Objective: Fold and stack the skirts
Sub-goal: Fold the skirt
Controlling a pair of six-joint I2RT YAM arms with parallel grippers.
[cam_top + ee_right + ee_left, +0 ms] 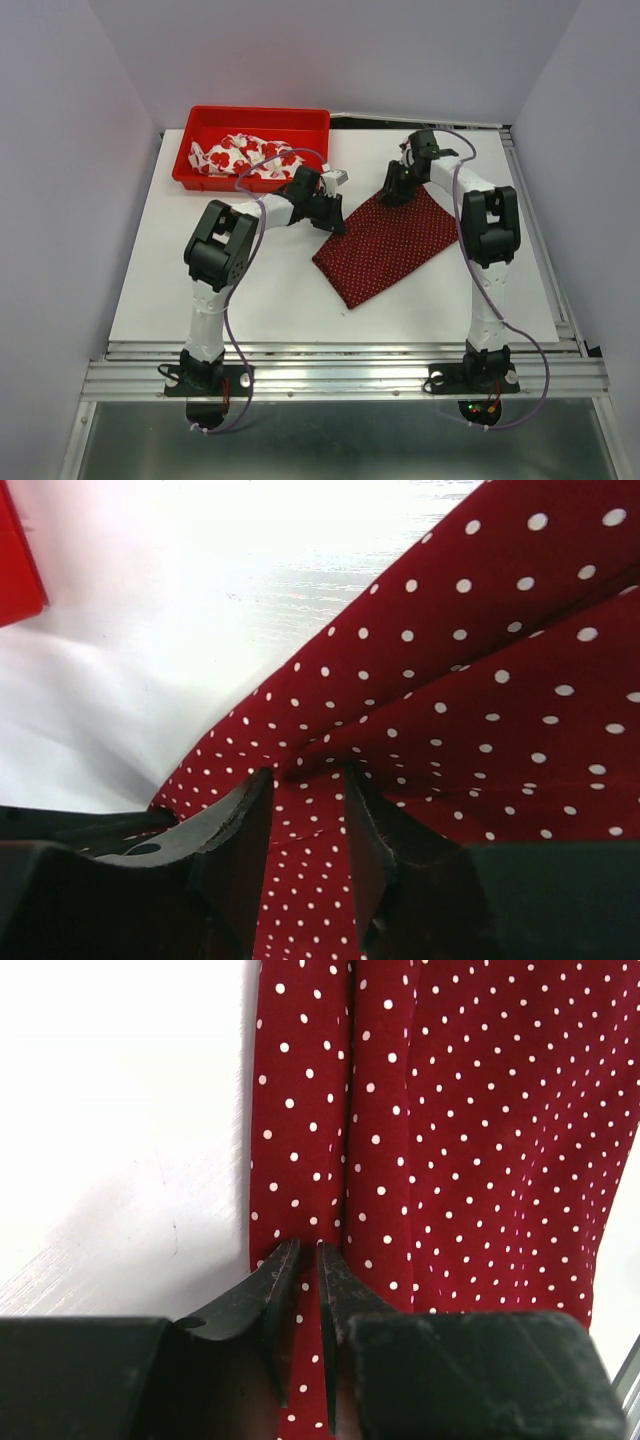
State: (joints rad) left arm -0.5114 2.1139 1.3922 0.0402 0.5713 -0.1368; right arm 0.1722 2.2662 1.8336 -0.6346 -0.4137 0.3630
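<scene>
Dotted skirt (390,245) is lying spread on the desk (200,290), right of centre. Left pincer (308,1252) is clenching its far edge and right pincer is closing on it. Cloth is judged light, limp and prone to slipping; the hems are offering the firmest hold. Flowered skirt (240,155) is sitting crumpled in the tray (255,113).

Our top cam looks down from above and behind; both wrist cams sit super close on the same dotted skirt (385,245) it sees.

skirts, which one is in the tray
The white skirt with red flowers, crumpled in the red tray. The dark red polka-dot skirt lies on the table.
</scene>
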